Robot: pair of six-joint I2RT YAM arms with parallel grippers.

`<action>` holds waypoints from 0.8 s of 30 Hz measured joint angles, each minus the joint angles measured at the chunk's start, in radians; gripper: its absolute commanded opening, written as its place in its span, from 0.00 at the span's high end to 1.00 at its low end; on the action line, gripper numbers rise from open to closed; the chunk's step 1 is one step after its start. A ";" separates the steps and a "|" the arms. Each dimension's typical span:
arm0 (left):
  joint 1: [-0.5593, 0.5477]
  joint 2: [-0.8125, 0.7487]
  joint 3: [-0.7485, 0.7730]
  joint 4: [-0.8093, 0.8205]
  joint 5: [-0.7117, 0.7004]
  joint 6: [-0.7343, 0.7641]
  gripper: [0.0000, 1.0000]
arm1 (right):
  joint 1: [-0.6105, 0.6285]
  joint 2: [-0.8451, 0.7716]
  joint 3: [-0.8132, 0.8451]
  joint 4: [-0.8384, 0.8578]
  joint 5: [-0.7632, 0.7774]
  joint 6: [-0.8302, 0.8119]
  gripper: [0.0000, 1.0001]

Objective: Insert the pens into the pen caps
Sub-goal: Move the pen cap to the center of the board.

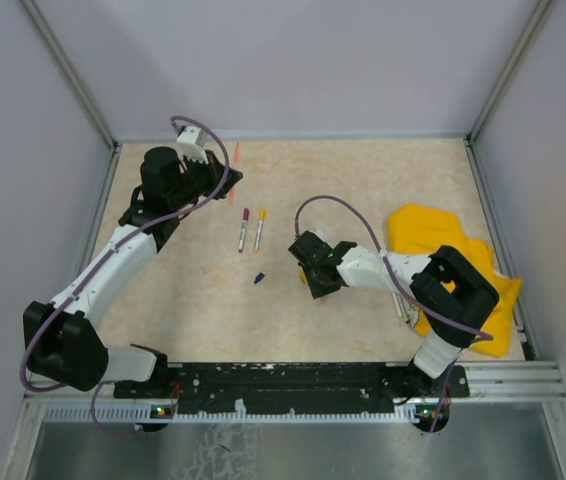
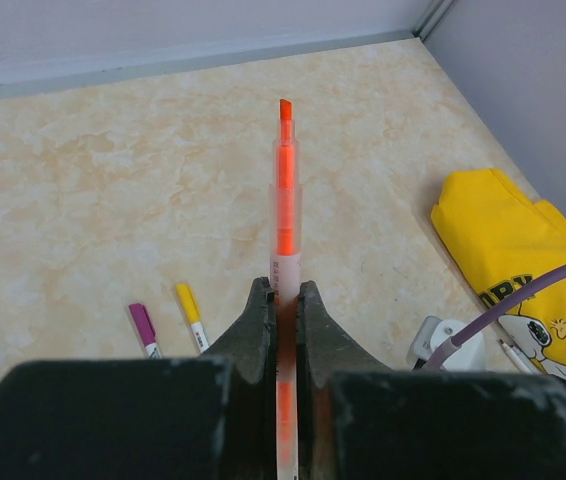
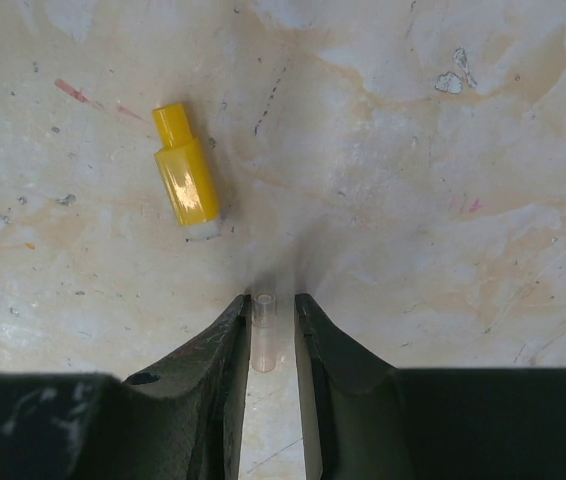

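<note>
My left gripper [image 1: 225, 180] [image 2: 283, 290] is shut on an uncapped orange-pink pen [image 1: 234, 160] [image 2: 285, 200] and holds it above the table left of centre, tip pointing away. My right gripper [image 1: 308, 270] [image 3: 268, 300] is low over the table's middle. Its jaws stand narrowly apart around a small clear pinkish pen cap [image 3: 263, 340], which lies against the left finger with a gap on the right. A loose yellow cap [image 3: 185, 180] lies just ahead and left of it. A dark blue cap [image 1: 259, 278] lies to the left.
Two pens, one with a purple cap [image 1: 243, 228] [image 2: 143, 328] and one with a yellow cap [image 1: 259, 228] [image 2: 190, 312], lie side by side mid-table. A yellow cloth [image 1: 443, 260] [image 2: 503, 240] lies at the right, with grey pens [image 1: 400, 300] at its left edge. Metal-framed walls enclose the table.
</note>
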 measured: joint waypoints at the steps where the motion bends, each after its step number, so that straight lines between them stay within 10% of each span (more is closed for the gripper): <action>1: 0.000 0.000 0.000 0.000 0.000 0.000 1.00 | 0.000 0.000 0.000 -0.001 0.000 -0.001 0.75; 24: 0.000 0.000 0.000 0.000 -0.001 0.000 1.00 | -0.007 -0.004 0.000 -0.005 -0.034 -0.016 0.74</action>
